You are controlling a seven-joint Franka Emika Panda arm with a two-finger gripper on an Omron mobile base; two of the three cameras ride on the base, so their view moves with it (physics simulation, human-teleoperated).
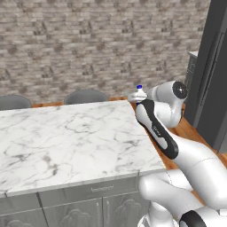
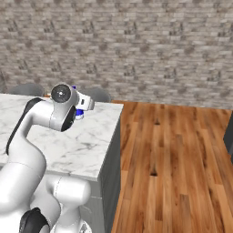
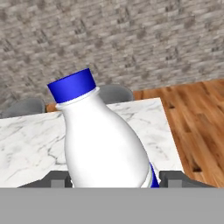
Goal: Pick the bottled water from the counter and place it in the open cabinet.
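Left base view showed the bottle (image 1: 139, 91) at the far right corner of the worktop (image 1: 66, 142), only its blue cap and white shoulder visible past the arm's wrist. The end effector (image 1: 135, 96) sat at the bottle there, its fingers hidden. Two grey chair backs (image 1: 86, 95) stood beyond the worktop before a brick wall (image 1: 88, 40).

Right base view showed the end effector (image 2: 81, 109) near the same corner, with a bit of the blue label band of the bottle (image 2: 79, 113) showing under the wrist, low over the marble worktop (image 2: 86, 145). Wood floor (image 2: 173, 164) lay to the right.

Hand view showed the bottle (image 3: 105, 144) tilted between the two finger tips (image 3: 173, 178), one on each side. The end effector (image 3: 114, 180) appeared clamped on it, though contact was hard to confirm.
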